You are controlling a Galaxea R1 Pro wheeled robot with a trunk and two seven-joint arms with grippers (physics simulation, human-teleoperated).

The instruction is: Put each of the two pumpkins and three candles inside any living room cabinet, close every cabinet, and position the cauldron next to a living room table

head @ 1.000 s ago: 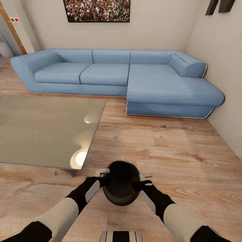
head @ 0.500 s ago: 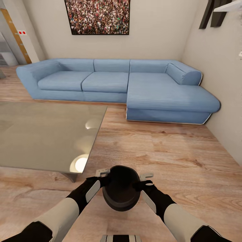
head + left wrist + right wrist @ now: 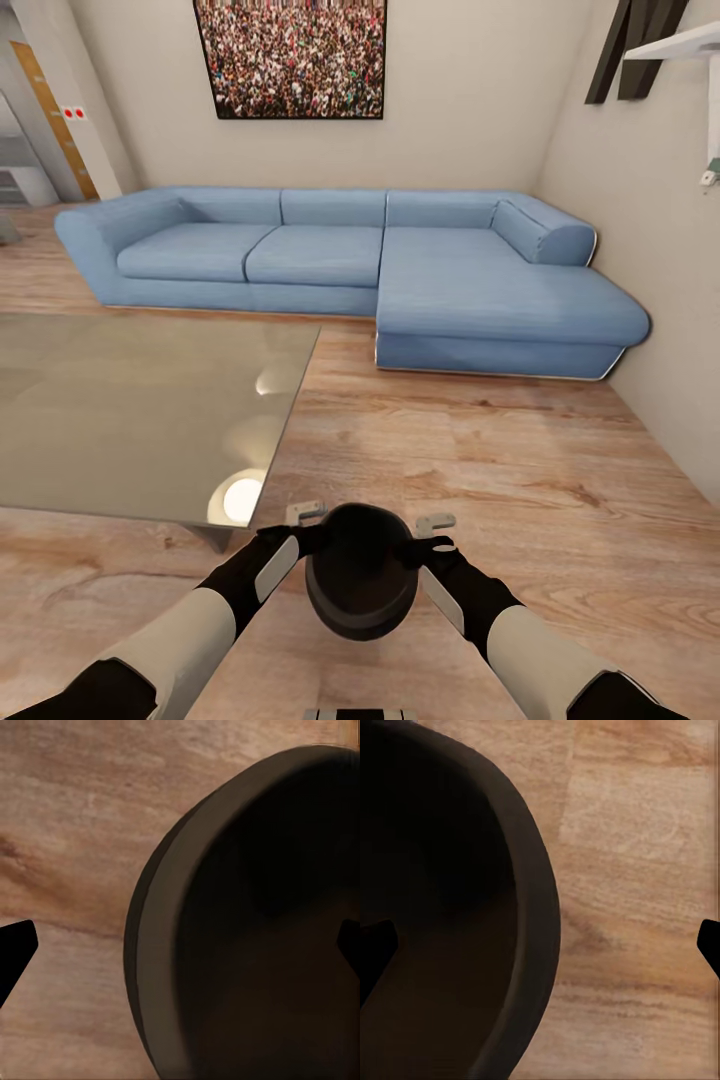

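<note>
Wood floor, blue sofa (image 3: 350,260) far | cauldron (image 3: 360,570) standing on floor, near-right of table (image 3: 120,410) corner | left gripper (image 3: 308,528) and right gripper (image 3: 428,535) each open and empty above 1 rim side, no hold on cauldron | cauldron already near table.

Both arms fwd, elbows bent, forearms angled inward. Left gripper (image 3: 312,528) and right gripper (image 3: 428,535) sit level, on opp sides of the cauldron (image 3: 360,580), each w/ fingers wide open, not gripping its rim; wrists turned in toward each other.
</note>
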